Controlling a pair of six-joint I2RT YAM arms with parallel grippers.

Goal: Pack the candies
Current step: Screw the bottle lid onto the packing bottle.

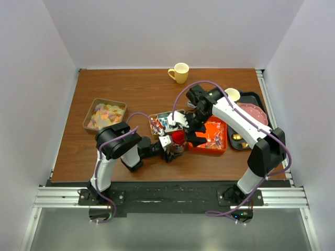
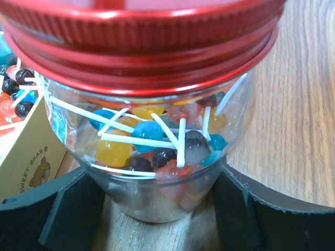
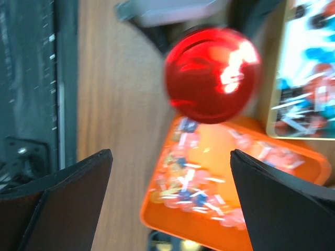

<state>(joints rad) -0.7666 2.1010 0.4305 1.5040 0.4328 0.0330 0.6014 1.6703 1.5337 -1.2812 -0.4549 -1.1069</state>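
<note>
Our L hand (image 2: pixel 157 180) grips the jar (image 2: pixel 170 201), candies (image 2: pixel 147 130) inside, standing on the desk (image 2: pixel 298 104). R hand (image 3: pixel 170 167) hangs wide open over the red lid (image 3: pixel 212 73). Lidding step, we reckon. Next: drop centred, close on lid, twist w/o tipping.

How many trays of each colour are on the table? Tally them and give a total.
Tan trays: 2 (pastel-candy tray, lollipop tray)
Orange tray: 1
Black tray: 1
Total: 4
</note>
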